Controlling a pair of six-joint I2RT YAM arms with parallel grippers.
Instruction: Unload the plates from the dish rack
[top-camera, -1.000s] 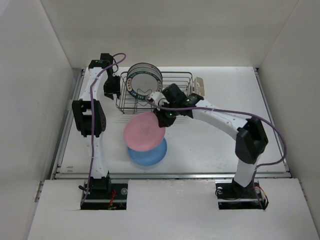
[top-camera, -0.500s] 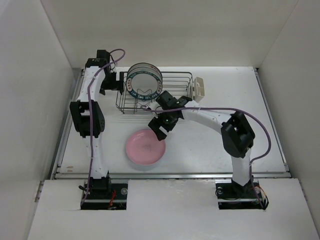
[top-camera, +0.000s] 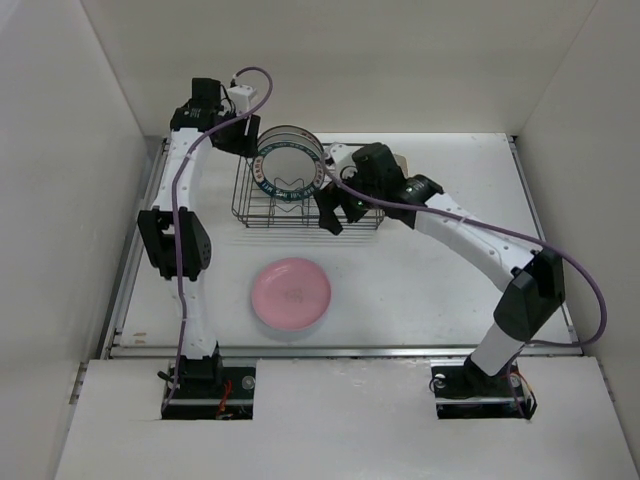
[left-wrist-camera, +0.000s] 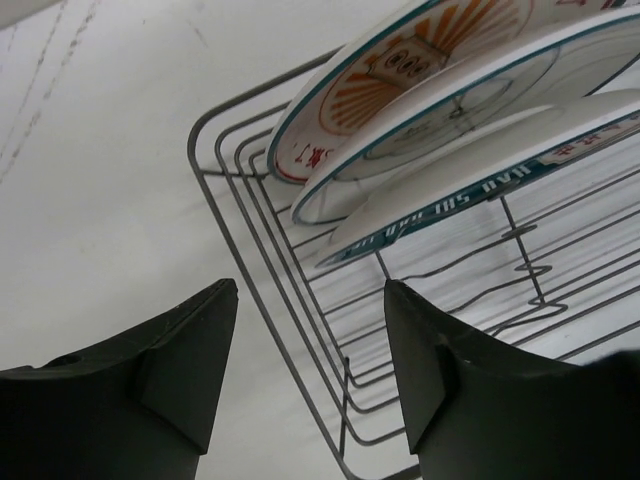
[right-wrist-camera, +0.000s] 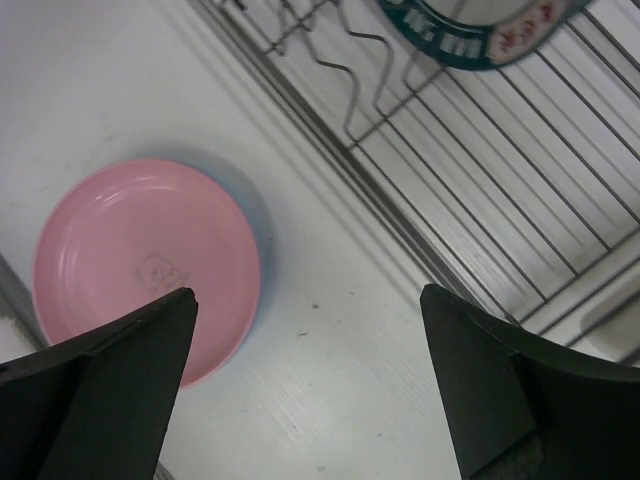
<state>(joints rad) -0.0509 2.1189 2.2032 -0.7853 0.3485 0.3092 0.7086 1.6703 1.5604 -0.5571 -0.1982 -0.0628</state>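
Three plates (top-camera: 288, 165) stand upright at the left end of the dish rack (top-camera: 350, 200). The left wrist view shows them as an orange-sunburst plate (left-wrist-camera: 400, 70), a grey-white dark-rimmed plate (left-wrist-camera: 450, 115) and a white plate with a patterned rim (left-wrist-camera: 480, 175). My left gripper (top-camera: 248, 140) hovers at the rack's back left corner, open (left-wrist-camera: 310, 300), nothing between its fingers. A pink plate (top-camera: 290, 295) lies flat on the table over a blue plate, whose edge (right-wrist-camera: 262, 235) just shows. My right gripper (top-camera: 328, 212) hangs open (right-wrist-camera: 307, 295) over the rack's front edge (right-wrist-camera: 400, 200), empty.
White walls close in the table (top-camera: 420, 290) on the left, back and right. A metal rail (top-camera: 350, 350) runs along the near edge. The cream cutlery cup (top-camera: 399, 160) at the rack's right end is mostly hidden behind the right arm.
The right gripper set the pink plate down on the blue one, opened and drew back to the rack's front. The left gripper moved up to the rack's back left corner.
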